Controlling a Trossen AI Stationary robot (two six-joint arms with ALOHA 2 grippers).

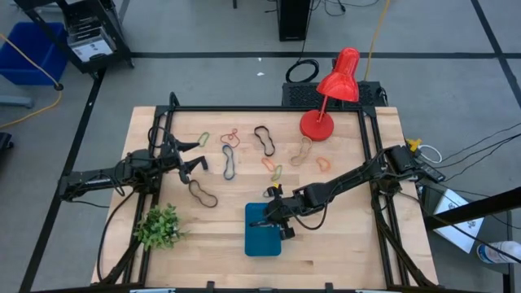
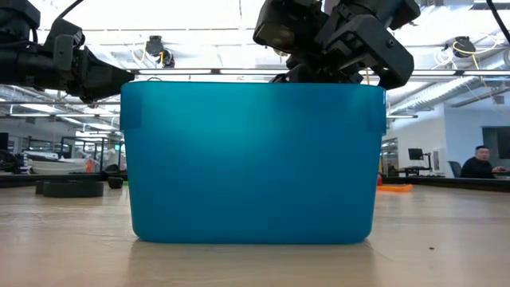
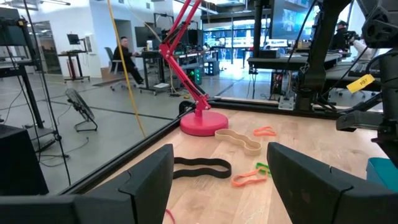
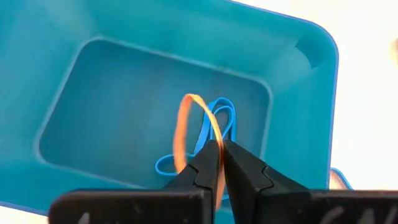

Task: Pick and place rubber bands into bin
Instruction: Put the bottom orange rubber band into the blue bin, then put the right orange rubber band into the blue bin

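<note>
- Orange band (image 4: 184, 127) pinched betw. right gripper (image 4: 219, 163) tips, jaws near-closed on it; loop stands up from tips, directly over bin (image 4: 155, 62) floor.
- Blue band (image 4: 211, 134) already lies in bin, just under the orange one.
- Release needs no sideways shift, I judge: bin is straight below jaws.
- Left gripper (image 1: 192, 161) jaws wide, empty, near black bands (image 1: 229, 163) at table's left; only some remaining bands lie closer to it than to right arm.

Counter (image 1: 342, 244): pale wood, matt, visible grain. Bin (image 4: 298, 68): teal plastic, smooth, slight sheen. Lamp (image 3: 202, 118): red, glossy, probably painted metal. Right end effector (image 4: 219, 163): black matt plastic fingers.
</note>
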